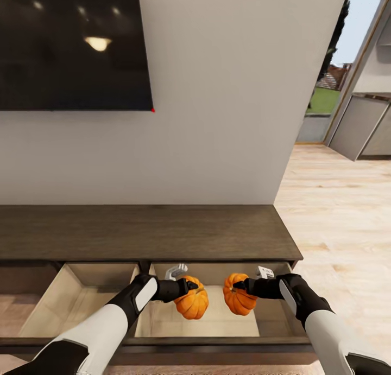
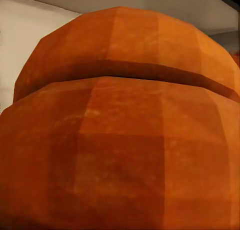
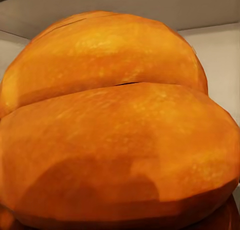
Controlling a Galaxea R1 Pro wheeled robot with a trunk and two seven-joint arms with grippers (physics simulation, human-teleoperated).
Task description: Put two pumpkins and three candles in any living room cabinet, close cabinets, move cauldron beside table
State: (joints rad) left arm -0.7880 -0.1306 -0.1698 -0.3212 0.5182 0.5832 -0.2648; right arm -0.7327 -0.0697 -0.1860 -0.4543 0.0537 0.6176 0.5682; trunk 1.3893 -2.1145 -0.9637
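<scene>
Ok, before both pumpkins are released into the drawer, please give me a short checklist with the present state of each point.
1. Right-hand drawer of the cabinet open: ok.
2. Left gripper carries left pumpkin over that drawer: ok.
3. Right gripper carries right pumpkin over it: ok.
4. Pumpkins apart from each other: ok.
5. Pumpkins resting on the drawer floor: cannot tell.
6. Jaws' grip on each pumpkin: cannot tell exactly.

Two bright orange pumpkins, the left one (image 1: 193, 305) a deeper orange with dark rib grooves, the right one (image 1: 238, 298) lighter. The cabinet (image 1: 146, 231) is dark brown wood with pale beige drawer insides. Arms are white with black wrists.
</scene>
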